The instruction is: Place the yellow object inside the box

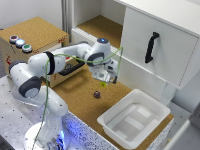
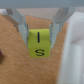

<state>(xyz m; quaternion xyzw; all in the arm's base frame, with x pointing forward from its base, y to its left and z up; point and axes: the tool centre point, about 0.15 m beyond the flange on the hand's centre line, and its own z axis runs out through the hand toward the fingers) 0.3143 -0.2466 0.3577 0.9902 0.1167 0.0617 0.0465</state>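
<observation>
The yellow object [image 2: 39,45] is a small bright yellow cube with black marks. It sits between my gripper's [image 2: 39,32] two fingers, which press its upper sides, so the gripper is shut on it. In the exterior view my gripper [image 1: 105,81] hangs over the cork surface with the yellow object [image 1: 103,84] at its tips. The box [image 1: 134,118], a shallow white bin with raised rectangles on its floor, stands towards the exterior view's right of the gripper. Its rim [image 2: 75,50] shows in the wrist view beside the cube.
A small dark cube [image 1: 96,94] lies on the cork just below the gripper. A wooden box with coloured buttons [image 1: 30,37] stands at the exterior view's left. A white cabinet with a black handle [image 1: 151,47] rises at the back right.
</observation>
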